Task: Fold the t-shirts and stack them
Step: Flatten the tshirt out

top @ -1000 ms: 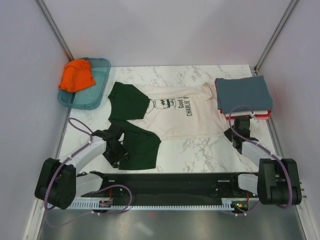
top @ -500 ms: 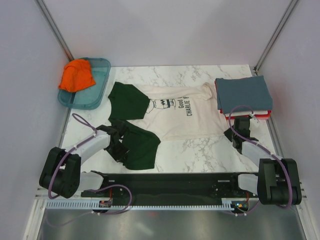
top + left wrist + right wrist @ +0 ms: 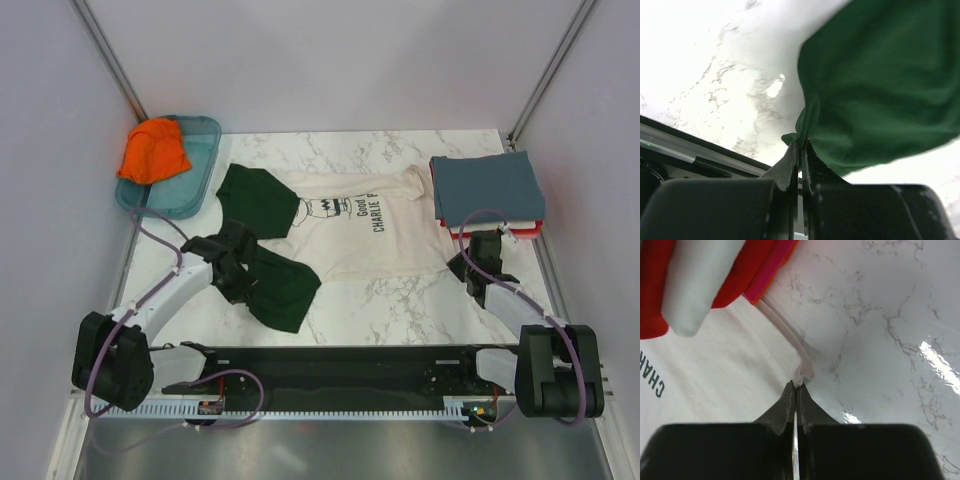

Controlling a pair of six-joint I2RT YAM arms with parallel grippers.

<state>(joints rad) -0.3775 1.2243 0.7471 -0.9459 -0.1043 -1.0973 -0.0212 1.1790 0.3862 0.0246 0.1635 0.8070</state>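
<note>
Nearest me, both arms reach out over a glossy white table (image 3: 400,300) with grey marble veining.

On the near left, my left gripper (image 3: 800,145) is clenched on soft dark green cloth. Its black fingers (image 3: 785,167) pinch a bunched edge of the near sleeve (image 3: 285,285). From the pinch the sleeve spreads in a rumpled, slanted sheet toward the middle.

On the near right, my right gripper (image 3: 796,386) is also closed tight. It nips the thin, curled hem at the near right corner of the same garment.

That garment is the cream t-shirt (image 3: 360,235), lying flat and sideways across the middle of the table. Its collar end is to the left and its hem to the right. The body is smooth cream cloth with small black chest lettering that runs sideways. A second green sleeve (image 3: 255,198) lies flat on the far left side of it.

At the far right, touching the hem end, sits a squared stack of folded shirts (image 3: 487,190). Slate-blue is on top, with white and red layers showing beneath.

At the far left is a translucent teal plastic tray (image 3: 200,175) with rounded corners. A crumpled orange shirt (image 3: 153,152) is heaped in it.
</note>
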